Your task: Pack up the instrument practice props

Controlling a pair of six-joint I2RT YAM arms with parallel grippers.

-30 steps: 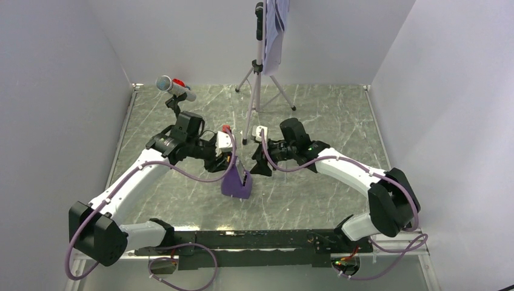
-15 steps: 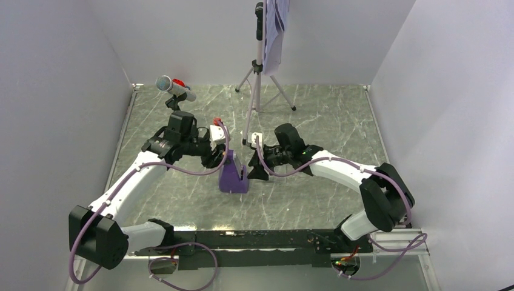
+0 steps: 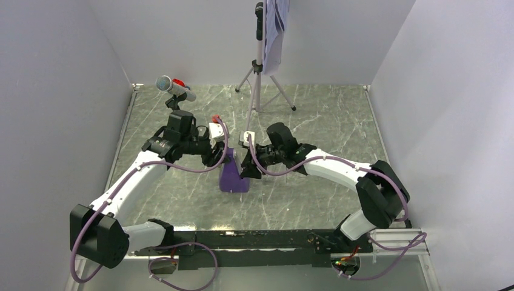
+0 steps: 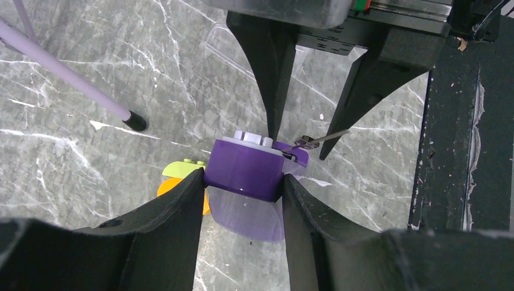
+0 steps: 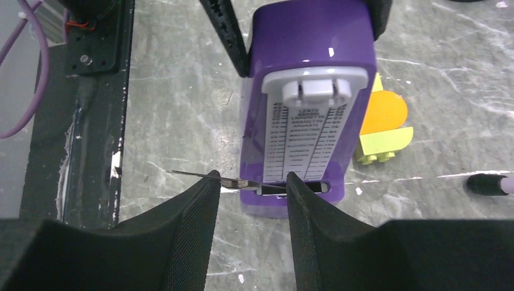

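— Two pincers at purple metronome [image 5: 312, 54]?
— Yes: left pincer [image 4: 242, 179] clamped on its sides; right pincer [image 5: 250, 185] part-spread astride pendulum rod [image 5: 194, 176]. Upright at table [image 3: 315, 115] centre.
— Any writing?
— Only tempo scale [image 5: 303, 145] print, too small to read.

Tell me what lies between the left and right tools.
The purple metronome, clamped by the left tool; its pendulum rod lies across the open right tool. Both wrist views show it.
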